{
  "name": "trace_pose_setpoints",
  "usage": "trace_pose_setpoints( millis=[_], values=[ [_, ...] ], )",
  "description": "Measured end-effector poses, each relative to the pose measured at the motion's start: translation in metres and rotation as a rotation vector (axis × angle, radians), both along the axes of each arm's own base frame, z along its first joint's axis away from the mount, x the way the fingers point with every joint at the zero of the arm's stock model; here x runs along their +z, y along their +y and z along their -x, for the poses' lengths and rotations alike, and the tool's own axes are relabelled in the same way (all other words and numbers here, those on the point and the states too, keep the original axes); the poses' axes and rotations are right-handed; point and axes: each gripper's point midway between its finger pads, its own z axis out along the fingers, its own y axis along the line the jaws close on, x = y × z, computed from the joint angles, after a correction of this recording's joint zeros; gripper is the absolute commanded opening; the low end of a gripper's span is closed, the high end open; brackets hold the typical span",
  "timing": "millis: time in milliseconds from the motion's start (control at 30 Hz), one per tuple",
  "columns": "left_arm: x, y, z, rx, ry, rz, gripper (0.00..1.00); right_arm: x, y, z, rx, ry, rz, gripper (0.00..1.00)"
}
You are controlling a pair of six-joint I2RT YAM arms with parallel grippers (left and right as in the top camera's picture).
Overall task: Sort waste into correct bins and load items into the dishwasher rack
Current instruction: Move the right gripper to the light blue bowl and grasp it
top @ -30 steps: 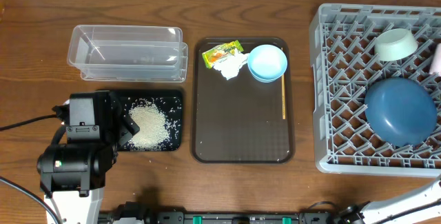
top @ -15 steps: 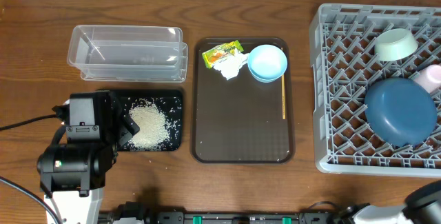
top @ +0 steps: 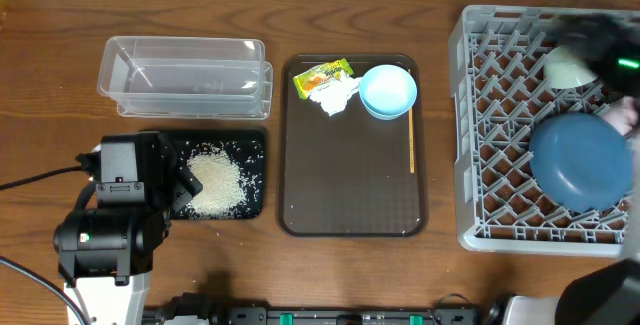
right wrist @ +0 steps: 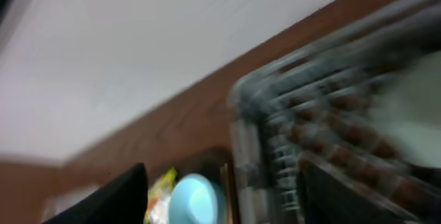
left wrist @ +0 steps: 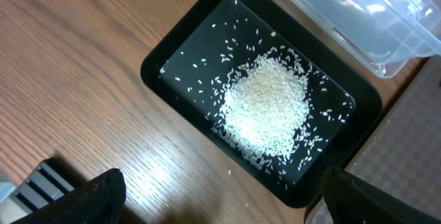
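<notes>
Black tray (left wrist: 153, 72), nearest the robot on the left: it holds the rice (left wrist: 265, 107), a dense heap at the middle with stray grains scattered over the floor. The left gripper (left wrist: 220, 186) hangs above the tray's near edge, its fingers (left wrist: 103, 196) spread wide with nothing between them.

Centre: the brown tray (top: 350, 185) on the wooden table (top: 50, 65). The chopstick (top: 412, 140) lies along its right edge, pointing away from the robot. Beyond the chopstick, in the far right corner, the light-blue bowl (top: 388, 91) stands upright. The tissue (top: 338, 95) touches the bowl's left side, and the wrapper (top: 320, 73) overlaps the tissue's far edge.

Right: the rack (top: 468, 125). The dark-blue bowl (top: 582, 160) rests on the pegs at the near right. The cup (top: 626, 115), only a blurred pink patch, lies just beyond it at the right side. The mint bowl (top: 562, 68) sits tilted in the far part, partly covered by the blurred right arm.

Far left: the tub (top: 185, 70), just beyond the black tray.

The right gripper (right wrist: 224, 172), heavily blurred, is above the rack's far side. Its fingers stand apart and grasp nothing.
</notes>
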Motion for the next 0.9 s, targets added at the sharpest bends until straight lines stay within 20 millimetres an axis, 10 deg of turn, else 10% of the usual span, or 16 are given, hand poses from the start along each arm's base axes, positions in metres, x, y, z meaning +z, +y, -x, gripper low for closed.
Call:
trace_pose_setpoints(
  millis=[167,367,600,733,900],
  values=[
    [0.000,0.000,0.000,0.000,0.000,0.000,0.93,-0.024,0.133,-0.010,0.216,0.012,0.219,0.64],
    [0.000,0.000,0.000,0.000,0.000,0.000,0.93,-0.116,0.222,-0.009,0.361,0.144,0.516,0.72],
    [0.000,0.000,0.000,0.000,0.000,0.000,0.93,-0.220,0.245,0.005,0.462,0.326,0.739,0.72],
    [0.000,0.000,0.000,0.000,0.000,0.000,0.93,-0.236,0.251,0.011,0.496,0.348,0.780,0.65],
    [0.000,0.000,0.000,0.000,0.000,0.000,0.93,-0.241,0.254,0.012,0.517,0.354,0.793,0.32]
  ],
)
